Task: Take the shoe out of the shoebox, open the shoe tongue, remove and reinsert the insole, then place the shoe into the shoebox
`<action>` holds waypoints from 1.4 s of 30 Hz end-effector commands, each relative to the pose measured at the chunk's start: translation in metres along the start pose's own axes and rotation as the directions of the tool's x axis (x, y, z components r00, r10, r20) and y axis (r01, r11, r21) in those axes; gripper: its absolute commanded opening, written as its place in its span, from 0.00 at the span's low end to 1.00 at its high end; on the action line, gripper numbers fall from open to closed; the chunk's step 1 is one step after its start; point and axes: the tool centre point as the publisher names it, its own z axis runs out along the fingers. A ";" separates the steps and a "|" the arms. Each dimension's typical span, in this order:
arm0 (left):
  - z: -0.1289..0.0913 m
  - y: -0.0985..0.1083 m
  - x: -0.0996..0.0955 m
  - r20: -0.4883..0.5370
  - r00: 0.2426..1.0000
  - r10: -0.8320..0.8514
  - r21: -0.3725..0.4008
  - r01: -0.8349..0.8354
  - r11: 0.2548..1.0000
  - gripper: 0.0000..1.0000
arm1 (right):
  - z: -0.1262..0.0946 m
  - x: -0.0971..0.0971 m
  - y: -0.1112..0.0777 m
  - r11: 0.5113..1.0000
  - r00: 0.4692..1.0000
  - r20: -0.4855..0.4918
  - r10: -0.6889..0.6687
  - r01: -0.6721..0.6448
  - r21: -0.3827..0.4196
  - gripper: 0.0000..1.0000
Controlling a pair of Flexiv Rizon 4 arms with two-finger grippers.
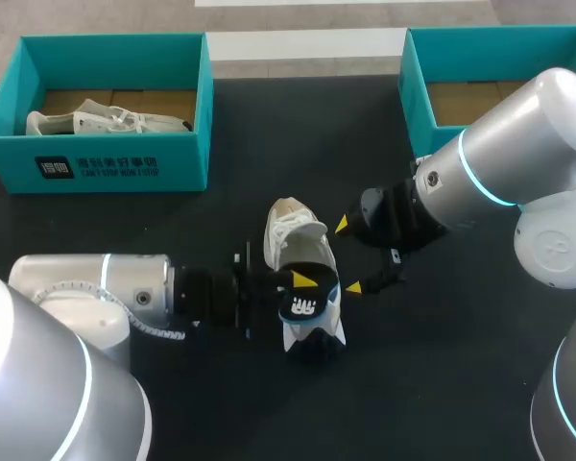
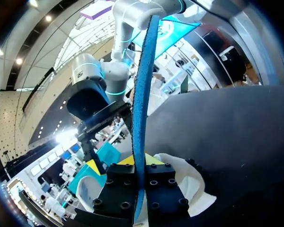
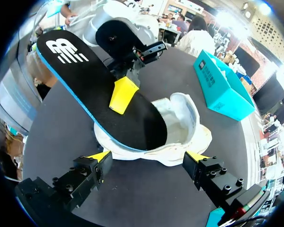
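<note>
Mid-frame on the black desk [image 1: 442, 384] lies the white lace-up shoe [image 1: 290, 230]. The left end effector [image 1: 314, 282] is clenched on the black, blue-edged foam insole [image 1: 305, 307], which bears a white logo and has one end at the shoe's opening. The right end effector [image 1: 349, 256] is released, just beside the shoe. The teal cardboard shoebox [image 1: 115, 168], white-lettered, sits upper left.

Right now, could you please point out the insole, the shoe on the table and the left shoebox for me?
insole [image 3: 85, 80]: right wrist view, on its black top face.
shoe [image 3: 184, 120]: right wrist view, on its white upper.
left shoebox [image 1: 178, 163]: head view, on its teal front wall.
</note>
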 end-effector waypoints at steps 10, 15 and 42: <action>0.012 0.036 -0.005 0.007 1.000 0.025 -0.003 -0.025 1.000 0.00 | 0.002 0.001 0.000 1.000 1.000 0.003 0.000 0.000 -0.001 1.00; 0.014 0.049 -0.008 0.013 0.999 0.037 -0.029 -0.037 0.999 0.00 | 0.002 0.001 0.000 1.000 1.000 0.003 0.000 0.000 -0.001 1.00; -0.012 0.010 -0.009 0.028 0.996 0.087 -0.032 -0.086 0.996 0.26 | 0.002 0.001 0.000 1.000 1.000 0.003 0.000 0.000 -0.001 1.00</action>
